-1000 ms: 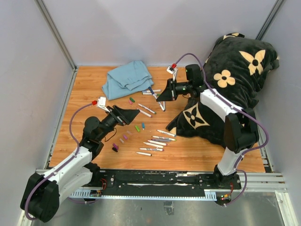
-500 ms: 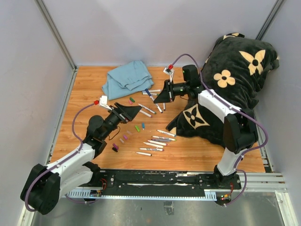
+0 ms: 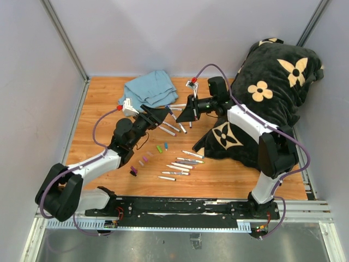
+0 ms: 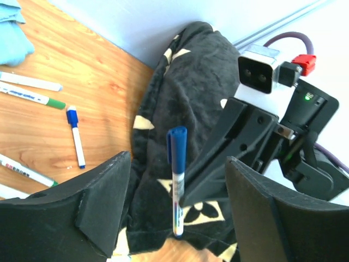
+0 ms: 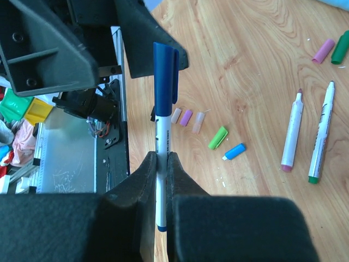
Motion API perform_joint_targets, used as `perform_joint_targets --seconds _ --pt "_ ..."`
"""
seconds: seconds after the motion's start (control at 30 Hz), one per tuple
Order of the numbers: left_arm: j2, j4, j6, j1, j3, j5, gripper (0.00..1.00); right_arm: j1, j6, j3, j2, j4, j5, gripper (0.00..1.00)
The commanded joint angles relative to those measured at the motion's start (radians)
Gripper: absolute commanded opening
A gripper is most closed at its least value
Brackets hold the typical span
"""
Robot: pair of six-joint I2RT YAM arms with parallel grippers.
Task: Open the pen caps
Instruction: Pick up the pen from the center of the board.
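Observation:
My right gripper [image 5: 162, 158] is shut on the white barrel of a marker [image 5: 161, 180] and holds it above the table, its blue pen cap [image 5: 163, 76] on and pointing at my left gripper. My left gripper [image 4: 177, 185] is open, and the blue cap [image 4: 177, 147] stands between its fingers [image 4: 103, 202] without touching them. In the top view the two grippers meet tip to tip, left [image 3: 162, 115] and right [image 3: 184, 114]. Loose caps lie on the wood: green [image 5: 217, 137], blue [image 5: 235, 151], pale pink and purple [image 5: 186, 117].
A blue cloth [image 3: 148, 91] lies at the back. A black flower-patterned blanket [image 3: 272, 82] fills the right side. Several uncapped markers [image 3: 182, 162] lie in a row in front, and more markers [image 4: 75, 136] lie near the cloth. Walls close in on three sides.
My left gripper has swung up and to the right, toward the right gripper. The right gripper has shifted slightly left with the marker. The blue cap now sits between the left fingers.

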Motion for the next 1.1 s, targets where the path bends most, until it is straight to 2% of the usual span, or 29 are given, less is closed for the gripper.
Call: perform_joint_targets --seconds 0.0,0.17,0.3,0.4,0.57,0.8,0.9,0.93,1.07 --pt "0.074 0.031 0.009 -0.014 0.079 -0.031 0.7 0.025 -0.069 0.018 -0.035 -0.056 0.02 0.01" --pt "0.118 -0.014 0.019 -0.036 0.126 -0.046 0.66 0.035 -0.128 0.034 -0.04 -0.115 0.069 0.01" --pt "0.142 -0.026 0.018 -0.046 0.134 -0.044 0.51 0.039 -0.176 0.048 -0.038 -0.162 0.112 0.01" --pt "0.15 -0.028 0.019 -0.049 0.135 -0.04 0.45 0.041 -0.191 0.053 -0.041 -0.176 0.124 0.01" --pt "0.158 -0.056 0.029 -0.053 0.148 -0.035 0.43 0.045 -0.219 0.057 -0.054 -0.195 0.14 0.01" --pt "0.165 -0.057 0.032 -0.054 0.147 -0.017 0.2 0.056 -0.234 0.061 -0.055 -0.205 0.146 0.01" --pt "0.162 -0.057 0.036 -0.054 0.147 -0.008 0.06 0.059 -0.237 0.06 -0.057 -0.207 0.144 0.01" --pt "0.16 -0.055 0.036 -0.054 0.146 -0.005 0.03 0.058 -0.237 0.06 -0.058 -0.207 0.14 0.03" --pt "0.124 -0.02 0.036 -0.054 0.121 0.005 0.0 0.056 -0.215 0.043 -0.066 -0.169 0.099 0.34"
